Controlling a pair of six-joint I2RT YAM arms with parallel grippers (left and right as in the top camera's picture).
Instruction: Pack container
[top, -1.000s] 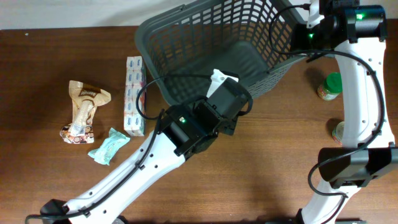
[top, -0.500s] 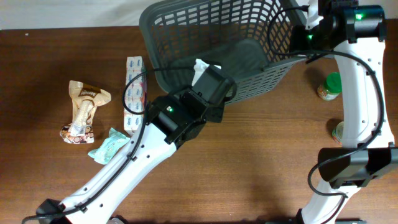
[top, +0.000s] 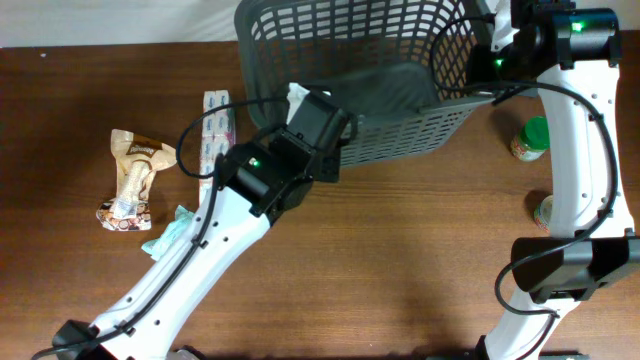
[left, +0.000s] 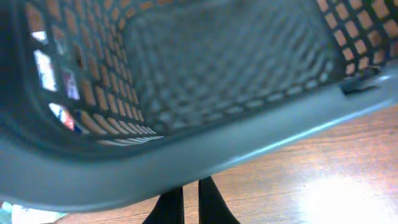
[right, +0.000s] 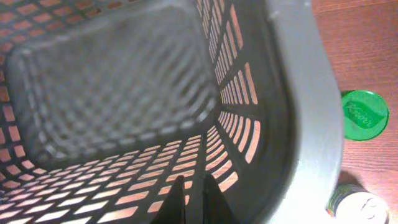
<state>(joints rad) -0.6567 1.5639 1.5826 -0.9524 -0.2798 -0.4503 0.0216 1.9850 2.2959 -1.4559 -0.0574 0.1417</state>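
Overhead cam looked straight down on the whole table (top: 400, 280) from well up. Left wrist cam sat jammed right against the basket (top: 340, 40) rim, peeking inside. Right wrist cam looked down into it too, close in, and caught the jar (top: 530, 138) that overhead also saw.

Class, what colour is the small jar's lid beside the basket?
Green: the small jar's round lid, best in the right wrist view.

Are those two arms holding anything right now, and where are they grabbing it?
Both seem to grip the container: the left end effector shut at its near-left rim, the right end effector shut at its far-right wall.
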